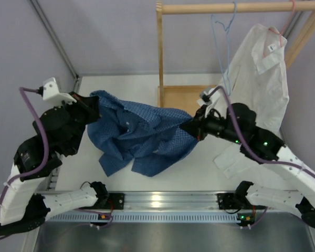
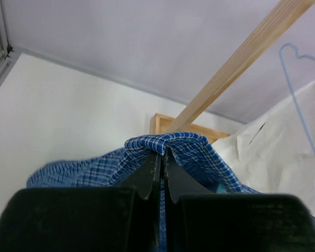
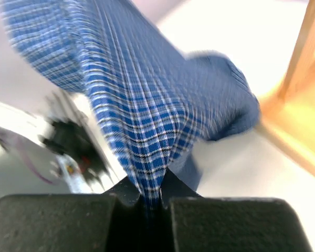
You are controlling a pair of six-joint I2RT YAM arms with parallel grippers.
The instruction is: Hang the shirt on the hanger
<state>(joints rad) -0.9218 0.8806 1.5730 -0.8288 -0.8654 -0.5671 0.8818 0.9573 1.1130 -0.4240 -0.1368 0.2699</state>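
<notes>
Gripping, left tool: the left tool [image 2: 160,155] is pinched shut on a fold of the dark blue finely checked button-up shirt [image 1: 142,131], at the cloth's left edge.
Right tool: the right tool [image 3: 149,193] is closed on the shirt's opposite edge, centre-right in the top view.
Shirt: stretched between both tools at mid-frame, lower folds drooping toward the white tabletop [image 1: 199,173].
Hanger: the thin light blue wire hanger [image 2: 298,105] hangs from the wooden rail [image 1: 226,7] at upper right, beside a white collared shirt [image 1: 257,79].
Open room: bare tabletop lies left of and below the cloth; the wooden rack post [image 1: 160,52] stands close behind it.
</notes>
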